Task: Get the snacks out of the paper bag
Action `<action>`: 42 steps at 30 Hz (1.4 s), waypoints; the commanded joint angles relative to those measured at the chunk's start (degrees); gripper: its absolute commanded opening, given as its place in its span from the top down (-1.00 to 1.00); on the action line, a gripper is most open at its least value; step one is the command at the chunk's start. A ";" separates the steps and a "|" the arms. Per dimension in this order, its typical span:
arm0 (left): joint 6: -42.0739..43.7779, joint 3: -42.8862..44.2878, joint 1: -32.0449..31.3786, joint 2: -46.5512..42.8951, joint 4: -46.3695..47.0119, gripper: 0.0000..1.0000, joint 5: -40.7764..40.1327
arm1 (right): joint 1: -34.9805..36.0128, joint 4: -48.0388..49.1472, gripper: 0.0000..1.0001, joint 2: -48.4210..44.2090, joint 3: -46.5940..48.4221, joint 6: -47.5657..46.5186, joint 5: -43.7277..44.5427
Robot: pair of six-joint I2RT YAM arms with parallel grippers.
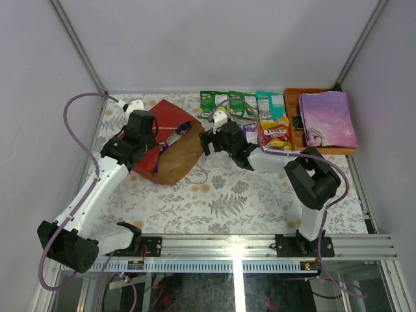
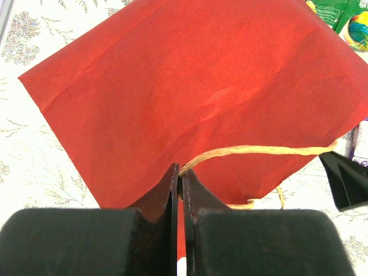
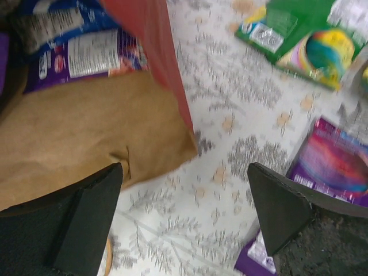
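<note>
top external view: left gripper [image 1: 151, 140] clamps paper bag [image 1: 179, 159], right gripper [image 1: 207, 138] gapes.

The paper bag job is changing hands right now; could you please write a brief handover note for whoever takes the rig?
Left gripper: shut on the tan handle of the paper bag, which lies on its side, mouth toward the right arm.
Right gripper: open, empty, just outside the bag's mouth.
Done: green and teal packets, a yellow-red packet and a purple packet lie outside the bag.
Left: a blue bag sits in the mouth; anything deeper is hidden. Pull it out next.
</note>
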 commanded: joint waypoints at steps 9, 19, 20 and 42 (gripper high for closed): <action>-0.66 1.88 0.56 0.92 -2.60 1.00 -4.90 | 0.18 3.71 0.04 10.12 15.08 -6.26 -0.76; -8.27 3.33 0.61 0.52 -9.35 1.00 -12.96 | 0.87 0.86 1.00 15.57 22.48 -2.83 -5.19; -8.53 3.86 0.59 0.22 -9.86 1.00 -12.98 | 1.19 0.65 1.00 15.97 23.28 -2.92 -5.50; -7.24 3.99 0.09 -0.43 -10.02 1.00 -13.81 | 6.97 1.53 1.00 7.09 13.35 3.98 24.78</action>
